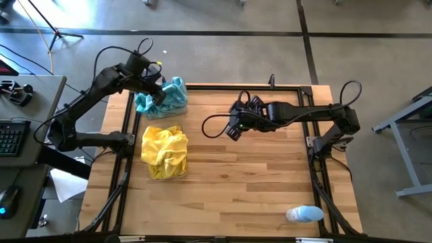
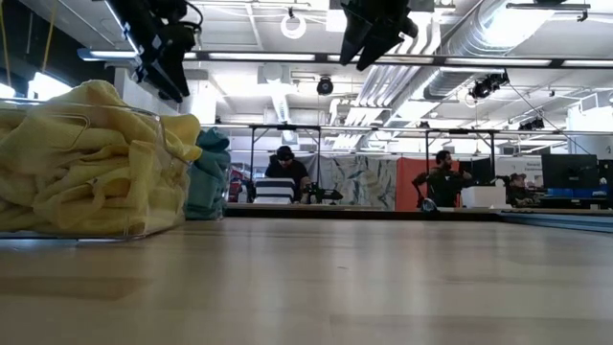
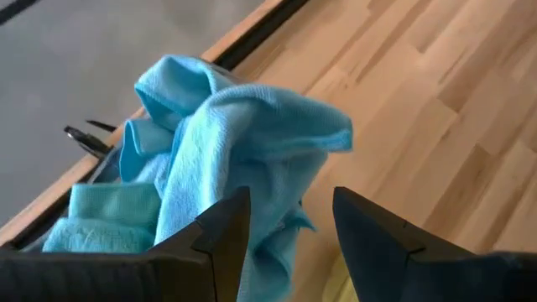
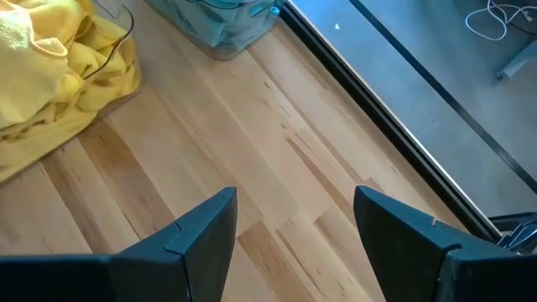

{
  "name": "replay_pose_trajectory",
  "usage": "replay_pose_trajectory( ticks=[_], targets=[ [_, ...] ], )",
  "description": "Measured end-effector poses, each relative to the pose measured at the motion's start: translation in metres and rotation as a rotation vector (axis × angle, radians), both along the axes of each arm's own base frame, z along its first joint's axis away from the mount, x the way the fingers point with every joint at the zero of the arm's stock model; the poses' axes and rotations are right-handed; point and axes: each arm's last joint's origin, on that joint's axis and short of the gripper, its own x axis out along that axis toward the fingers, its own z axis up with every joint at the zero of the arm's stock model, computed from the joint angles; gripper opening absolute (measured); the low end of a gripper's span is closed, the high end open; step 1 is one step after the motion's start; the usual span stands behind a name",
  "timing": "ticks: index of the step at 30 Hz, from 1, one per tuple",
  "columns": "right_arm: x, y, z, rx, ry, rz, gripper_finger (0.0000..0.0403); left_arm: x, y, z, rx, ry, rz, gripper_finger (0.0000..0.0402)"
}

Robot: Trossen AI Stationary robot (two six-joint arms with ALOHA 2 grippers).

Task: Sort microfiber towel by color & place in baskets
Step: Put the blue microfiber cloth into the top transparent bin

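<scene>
Teal-blue towels (image 1: 165,96) are heaped in a clear basket (image 4: 225,35) at the table's far left; they also show in the left wrist view (image 3: 226,143). Yellow towels (image 1: 164,150) fill a second clear basket (image 2: 144,172) just nearer. My left gripper (image 1: 156,94) hangs open above the teal heap, its fingers (image 3: 226,226) clear of the cloth; the low view shows it (image 2: 170,81) well above the baskets. My right gripper (image 1: 233,129) is open and empty over bare wood at the table's middle, also high in the low view (image 2: 369,48).
A small pale-blue-and-white rounded object (image 1: 304,214) lies near the table's front right corner. Black frame rails (image 1: 317,169) run along the table's edges. Bare wood (image 1: 243,182) spans the middle and near side. People sit in the room beyond the table (image 2: 283,172).
</scene>
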Motion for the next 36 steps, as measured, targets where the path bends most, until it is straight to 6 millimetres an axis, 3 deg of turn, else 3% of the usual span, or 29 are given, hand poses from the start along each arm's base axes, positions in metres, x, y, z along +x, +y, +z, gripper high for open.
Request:
replay_pose_trajectory(
  ticks=[12,17,30,36],
  targets=[
    [0.001,-0.003,0.001,0.002,-0.022,-0.013,0.0236,0.008,0.010,-0.037,-0.040,0.051,-0.011,0.0161],
    [0.002,-0.003,0.001,0.004,-0.032,-0.016,0.0236,0.009,0.022,-0.052,-0.021,0.187,0.074,0.0161],
    [0.002,-0.013,0.002,-0.004,-0.048,-0.071,0.0236,0.031,0.067,-0.132,-0.267,0.410,0.092,0.0161],
    [0.002,-0.013,0.002,-0.004,-0.049,-0.073,0.0236,0.036,0.074,-0.145,-0.288,0.427,0.092,0.0161]
  ],
)
